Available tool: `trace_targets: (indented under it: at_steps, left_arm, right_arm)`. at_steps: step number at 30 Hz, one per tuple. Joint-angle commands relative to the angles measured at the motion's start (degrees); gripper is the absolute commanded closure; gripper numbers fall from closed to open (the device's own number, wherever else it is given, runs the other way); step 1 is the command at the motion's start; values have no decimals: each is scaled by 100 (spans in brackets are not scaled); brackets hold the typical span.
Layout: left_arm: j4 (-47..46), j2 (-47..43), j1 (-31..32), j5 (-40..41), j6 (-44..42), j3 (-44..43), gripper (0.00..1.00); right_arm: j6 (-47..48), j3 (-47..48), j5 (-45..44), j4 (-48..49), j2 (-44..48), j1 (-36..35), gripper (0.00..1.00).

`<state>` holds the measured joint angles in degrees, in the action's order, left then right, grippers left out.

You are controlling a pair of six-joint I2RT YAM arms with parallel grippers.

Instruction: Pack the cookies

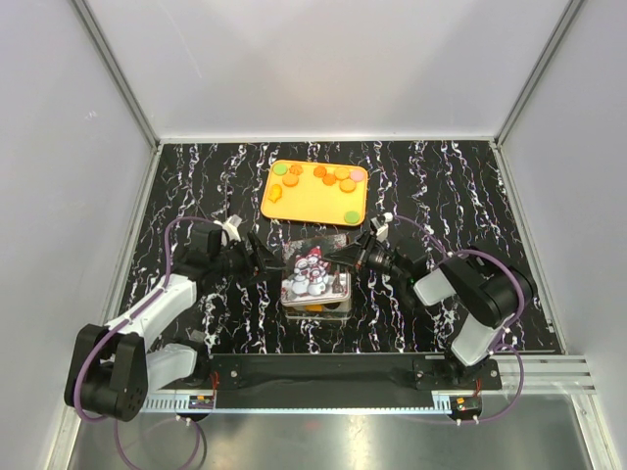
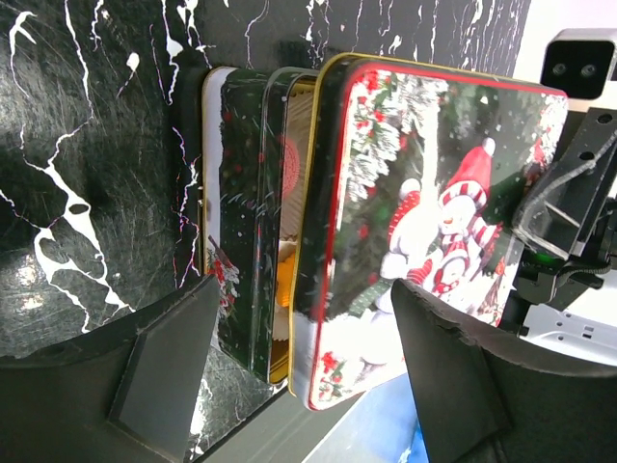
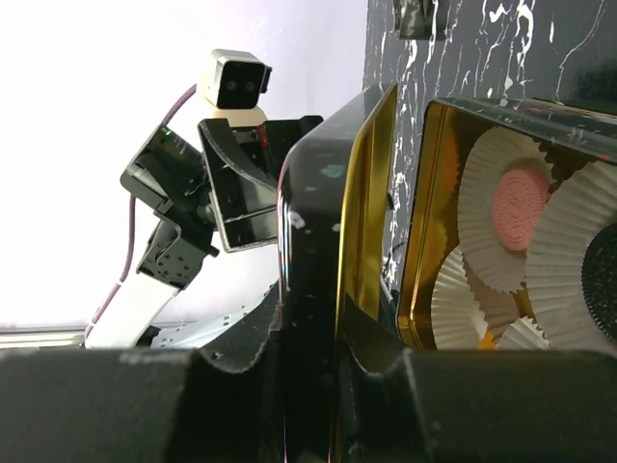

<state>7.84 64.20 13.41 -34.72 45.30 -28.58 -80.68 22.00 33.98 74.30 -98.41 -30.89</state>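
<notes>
Orange, pink, green and yellow, the cookies (image 1: pixel 330 179) are small flat discs, some round and some scalloped like flowers. I count about ten of them loose on the smooth orange tray (image 1: pixel 313 201), mostly along its far side, with one green one alone near the right corner closest to me. More are already in the tin (image 3: pixel 416 241). A pink cookie (image 3: pixel 521 207) with a stamped face lies in one pleated white paper cup, and a black cookie (image 3: pixel 605 280) shows at the picture's edge in another. I make out four cups (image 3: pixel 482 183) packed together against the tin's shiny gold wall.

One rectangular lid (image 1: pixel 312 269), glossy metal printed with snowmen and gold inside, stands tilted over the tin with a gap between them. My right tool (image 3: pixel 337 338) is clenched on the lid's dark rim. My left tool (image 2: pixel 308 386) is spread wide, its two matte black fingers either side of the tin's and lid's end; I cannot tell if they touch.

Black counter (image 1: pixel 196 176), veined white like marble, shows as a narrow strip between lid and tray and as broad stretches left and right of the tin, out to the white walls (image 1: pixel 78 147).
</notes>
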Motion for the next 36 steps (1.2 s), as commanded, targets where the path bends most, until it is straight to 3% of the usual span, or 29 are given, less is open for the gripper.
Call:
trace_targets:
  at_steps: [1, 24, 36]
  left_arm:
    - [-28, -119, 21, -96, -109, -210, 21]
    - [-326, 488, 364, 79, -118, -262, 21]
    - [-336, 795, 654, 255, -126, -411, 22]
  right_arm:
    - [44, 226, -58, 1499, -125, -75, 100]
    - [308, -29, -111, 1500, -398, -127, 100]
    - [343, -196, -154, 1508, -389, -127, 88]
